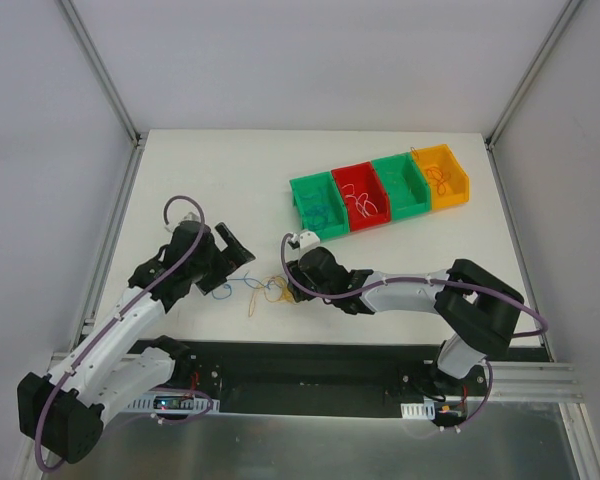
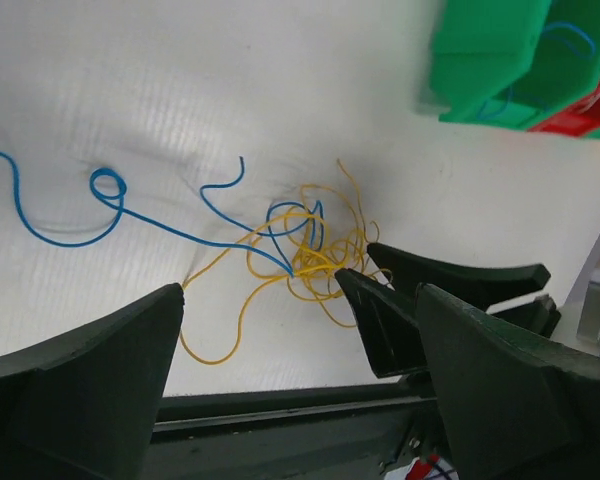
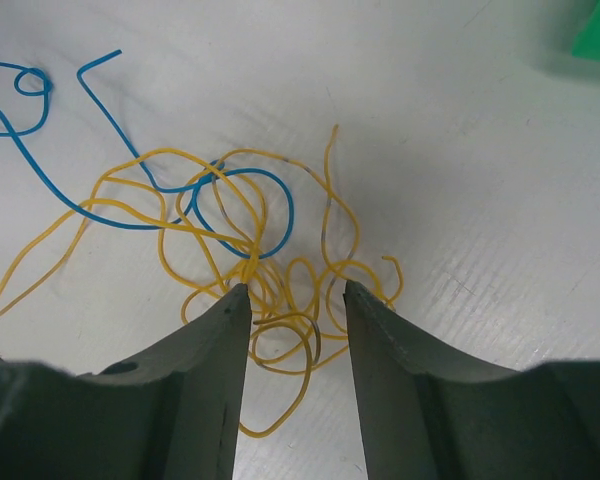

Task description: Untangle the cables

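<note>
The cables lie in a loose knot on the white table: orange-yellow loops [image 1: 271, 291] [image 3: 205, 165] [image 2: 332, 250] threaded by a blue cable [image 1: 242, 283] [image 3: 130, 215] [image 2: 100, 190] that trails off left in curls. My right gripper [image 1: 292, 276] [image 3: 295, 290] is down on the knot, its jaws partly apart with several yellow loops between the fingertips [image 3: 230, 310]; the jaws do not press on them. My left gripper [image 1: 225, 265] [image 2: 300, 295] stands wide open just left of the knot, over the blue cable, holding nothing. The right arm's fingers [image 2: 380, 320] show in the left wrist view.
Four small bins stand in a row at the back right: green [image 1: 302, 200], red [image 1: 342, 182], green [image 1: 384, 166] and orange-yellow [image 1: 462, 172], all but the second green one with sorted cables inside. A black rail [image 1: 310, 360] runs along the table's near edge.
</note>
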